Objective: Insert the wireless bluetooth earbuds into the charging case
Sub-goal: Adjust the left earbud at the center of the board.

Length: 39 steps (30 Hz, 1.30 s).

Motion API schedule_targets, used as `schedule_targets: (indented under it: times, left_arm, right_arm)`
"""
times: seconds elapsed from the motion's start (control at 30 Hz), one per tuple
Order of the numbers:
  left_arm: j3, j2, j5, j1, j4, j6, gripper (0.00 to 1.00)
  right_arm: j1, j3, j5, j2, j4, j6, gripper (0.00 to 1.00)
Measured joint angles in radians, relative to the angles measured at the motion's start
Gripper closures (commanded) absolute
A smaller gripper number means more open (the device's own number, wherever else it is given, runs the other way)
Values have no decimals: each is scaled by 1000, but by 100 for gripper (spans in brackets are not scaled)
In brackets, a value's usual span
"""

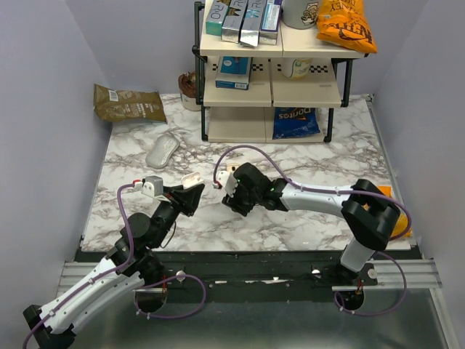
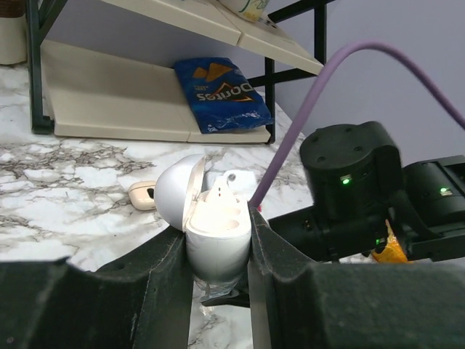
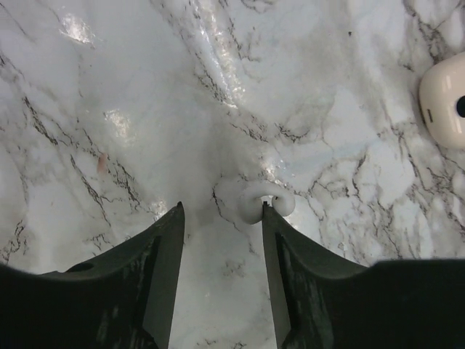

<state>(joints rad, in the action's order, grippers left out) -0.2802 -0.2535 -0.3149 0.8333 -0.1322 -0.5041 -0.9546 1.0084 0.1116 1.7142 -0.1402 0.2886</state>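
My left gripper (image 2: 216, 243) is shut on the white charging case (image 2: 216, 240) and holds it upright above the table, its lid (image 2: 174, 193) swung open to the left and its sockets showing. In the top view this gripper (image 1: 190, 193) faces the right gripper (image 1: 231, 196). A beige rounded block with a dark centre (image 2: 142, 195) lies on the marble behind the case; it also shows at the right edge of the right wrist view (image 3: 445, 109). My right gripper (image 3: 221, 211) is open and empty, low over the marble. A small white hooked piece (image 3: 254, 200) lies against its right fingertip.
A grey plastic-wrapped thing (image 1: 161, 151) lies at the left back. A shelf rack (image 1: 272, 73) holds a blue Doritos bag (image 1: 295, 122) and boxes. A brown bag (image 1: 129, 103) lies at the far left corner. An orange object (image 1: 398, 218) sits behind the right arm.
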Motion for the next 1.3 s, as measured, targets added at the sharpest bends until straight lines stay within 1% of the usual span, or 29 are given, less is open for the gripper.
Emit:
schedule_targets:
  times: [0.07,0.27,0.37,0.47,0.5,0.53,0.6,0.63,0.77,0.97,1.13,1.3]
  left_arm:
    - [0,0,0,0,0,0,100]
    - [0,0,-7,0,0,0,100]
    - [0,0,-7,0,0,0,100]
    - [0,-6,-7,0,-1,0,100]
    - [0,-8,-7,0,0,0,100]
    - [0,-12,-7,0,-1,0,100]
    - [0,-18,-7,0,0,0,100]
    - [0,-19,-7,0,0,0,100]
    - [0,-19,-7,0,0,0,100]
    - [0,-18,-7,0,0,0,100]
    - [0,-12,-8,0,0,0,100]
    - [0,-8,-8,0,0,0,100]
  right_arm:
    - [0,-5,-12,-40,0,-13,36]
    - [0,-15,-52,-142,1,-53,35]
    - [0,-15,-67,-135,-2,-54,34]
    - [0,-8,-81,-81,-18,-55,31]
    - [0,2,-90,-52,-28,-58,22]
    - [0,14,-98,-18,-39,-62,18]
    - [1,45,-111,50,-64,-72,3]
    - [1,56,-116,75,-73,-81,0]
    - [2,89,-124,92,-86,-106,0]
    - [6,97,-134,89,-90,-153,0]
    - [15,95,-132,48,-90,-213,0]
    - [27,96,-95,3,-90,-277,0]
